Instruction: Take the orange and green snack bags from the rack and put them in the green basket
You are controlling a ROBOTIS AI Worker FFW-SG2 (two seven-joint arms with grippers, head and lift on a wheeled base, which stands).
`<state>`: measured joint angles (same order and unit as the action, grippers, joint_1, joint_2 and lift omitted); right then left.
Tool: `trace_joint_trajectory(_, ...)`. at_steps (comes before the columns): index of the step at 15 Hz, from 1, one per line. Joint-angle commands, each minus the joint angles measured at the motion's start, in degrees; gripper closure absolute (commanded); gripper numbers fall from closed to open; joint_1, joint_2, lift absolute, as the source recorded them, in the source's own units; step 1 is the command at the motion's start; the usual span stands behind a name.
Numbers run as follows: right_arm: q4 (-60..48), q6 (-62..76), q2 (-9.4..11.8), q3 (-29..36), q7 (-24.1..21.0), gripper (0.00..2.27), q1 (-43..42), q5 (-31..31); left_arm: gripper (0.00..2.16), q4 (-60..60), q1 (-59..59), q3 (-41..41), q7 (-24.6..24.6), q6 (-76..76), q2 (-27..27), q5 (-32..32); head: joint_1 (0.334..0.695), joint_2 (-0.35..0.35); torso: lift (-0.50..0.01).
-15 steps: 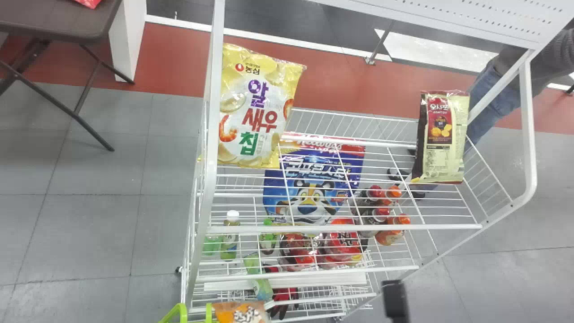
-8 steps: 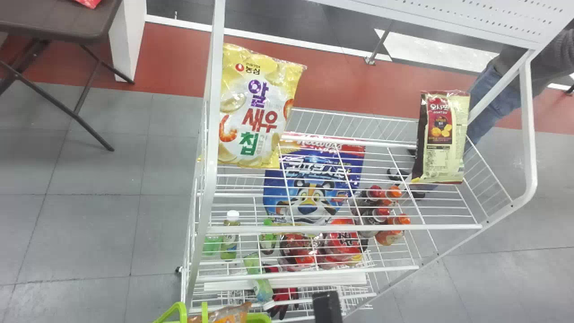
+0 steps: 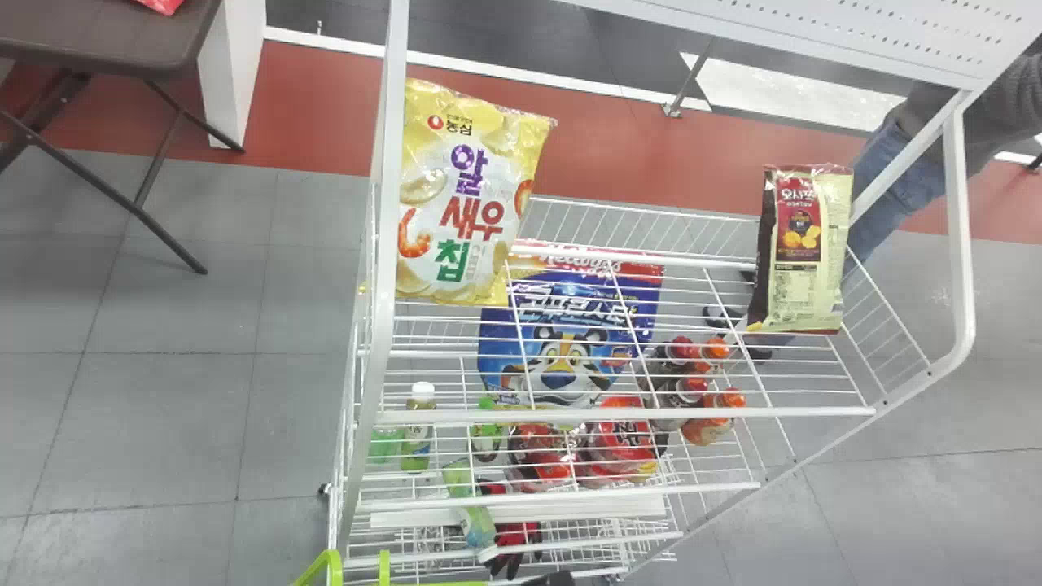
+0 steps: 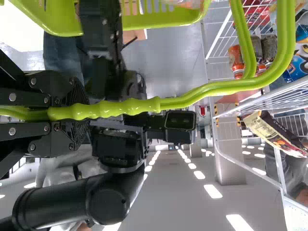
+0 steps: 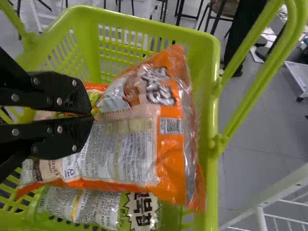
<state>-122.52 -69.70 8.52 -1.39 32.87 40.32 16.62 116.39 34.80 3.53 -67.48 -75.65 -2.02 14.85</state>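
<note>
Orange snack bag [image 5: 144, 130] is partly hiding green snack bag [image 5: 139, 211] in green basket [image 5: 213, 96]. Right gripper [image 5: 92, 115] is releasing the former; left gripper [image 4: 81, 110] is clamping basket handle [image 4: 139, 105]. Right arm [image 3: 555, 579], cropped near, is shifting left.

The right pincer [image 3: 553, 579] is black; the orange bag [image 5: 171, 173] at its tips has pale panels of fine dark print and a black-and-white barcode. Around that bag, the basket [image 5: 211, 96] is lime green, patterned with slots. Near the pincer, the green bag [image 5: 101, 209] carries black letters on a white jagged burst. In the black left pincer [image 4: 81, 113], the handle [image 4: 125, 107] is plain lime. Ahead of the right pincer, the rack [image 3: 619, 415] is white and the cereal [image 3: 529, 317] blue, topped red, with an orange, black and white tiger; ahead-left, the chips [image 3: 488, 138] are yellow, lettered purple, red and green.
</note>
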Motion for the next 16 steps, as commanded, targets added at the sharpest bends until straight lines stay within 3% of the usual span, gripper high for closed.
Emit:
trace_joint_trajectory(1, -6.6, -5.5, 0.4, 3.6, -0.3, 0.02, 2.0, 2.3, 1.95, -0.1, 0.0, 0.0, 0.1, 0.3, 0.1, 0.0, 0.695, -0.35, 0.0)
trace_joint_trajectory(6, -16.9, -7.8, 0.7, 13.2, -2.1, 0.06, 3.1, 5.9, 1.95, 0.0, 0.4, -0.1, 0.2, 1.2, 0.3, 0.0, 0.695, -0.35, 0.0)
trace_joint_trajectory(12, -18.6, 34.8, -0.6, 19.0, -3.6, 0.07, 2.7, 6.7, 1.95, -0.3, 0.4, 0.0, 0.2, 1.7, 0.5, 0.0, 0.695, -0.35, 0.0)
trace_joint_trajectory(16, -14.4, 57.4, -3.1, 15.2, -6.0, 0.07, 3.9, 2.6, 1.95, -0.6, 0.4, 0.0, 0.3, 2.7, 1.0, 0.0, 0.695, -0.35, 0.0)
